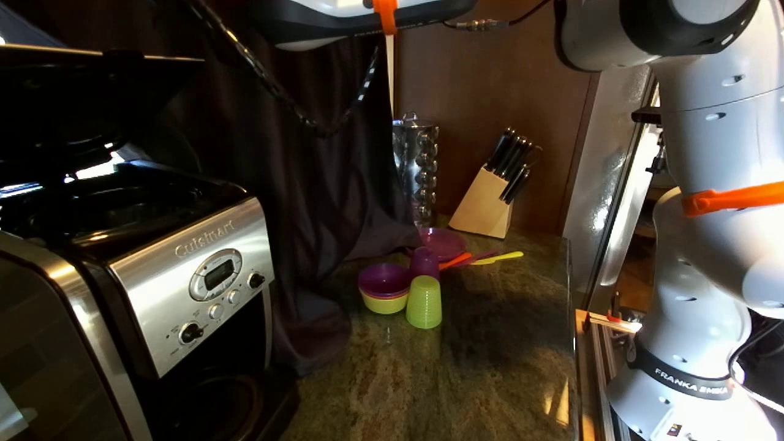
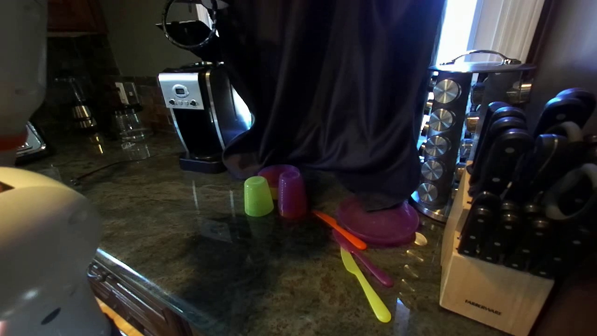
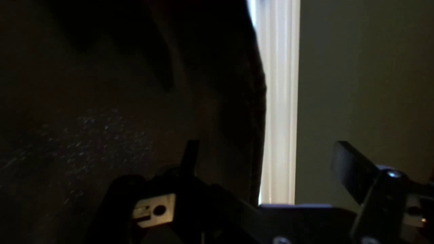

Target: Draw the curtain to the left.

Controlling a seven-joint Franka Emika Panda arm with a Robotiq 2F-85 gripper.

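The dark curtain [image 1: 300, 196] hangs in soft folds down to the counter, and its hem lies on the counter. It also shows in an exterior view [image 2: 331, 93], with its hem partly over a purple plate [image 2: 378, 221]. In the wrist view the curtain [image 3: 203, 108] fills the left side, with its edge running down beside a white window frame [image 3: 279, 101]. My gripper [image 3: 267, 147] is wide open, with the curtain's edge and the frame showing between its fingers. The left finger is in front of the curtain; I cannot tell if it touches. The gripper is outside both exterior views.
A coffee maker [image 1: 202, 275] stands beside the curtain. A spice rack [image 2: 443, 135] and a knife block [image 1: 484, 202] stand at its other side. A green cup [image 1: 424, 302], a purple cup [image 2: 292, 193], bowls [image 1: 383, 285] and plastic knives [image 2: 366, 284] are near the hem. A cable [image 1: 318, 128] hangs in a loop.
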